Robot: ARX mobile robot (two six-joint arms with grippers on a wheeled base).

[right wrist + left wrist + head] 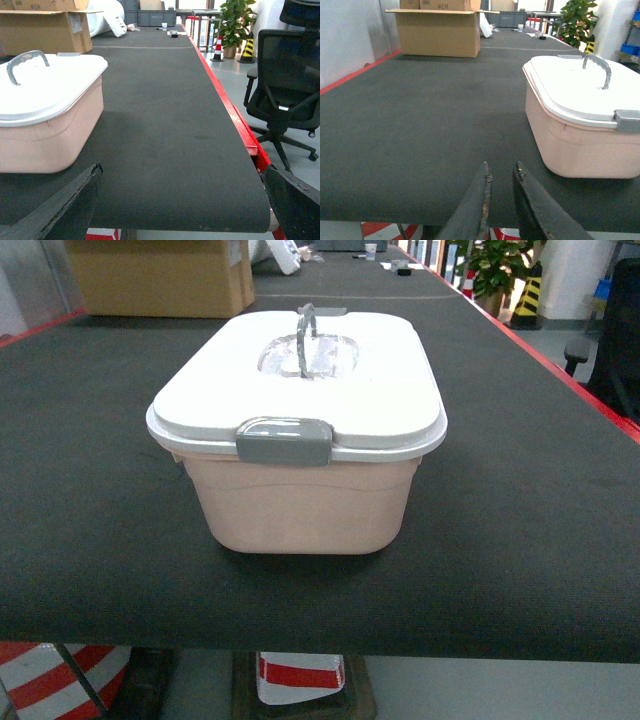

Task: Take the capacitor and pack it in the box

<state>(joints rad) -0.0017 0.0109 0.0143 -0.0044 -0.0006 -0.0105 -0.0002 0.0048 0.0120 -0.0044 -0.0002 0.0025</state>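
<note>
**Peach tub shut; lid comes first**

Peach-pink plastic box point(300, 500) sits mid-table on the dark mat point(520, 540), white lid point(300, 380) seated, front grey latch point(284, 441) down, grey handle point(305, 335) upright. No capacitor shows in any view. Left gripper point(501, 176): fingers nearly closed, narrow gap, holding nothing, low over the mat, near the tub's left side. Right gripper point(182, 172): spread wide, empty, right of the tub. Judgement: opening is the step in hand. Release the front latch, then the far one, before lifting; pull straight up by the handle while the other arm steadies the tub. Cardboard carton point(440, 32) stands well behind.
</note>
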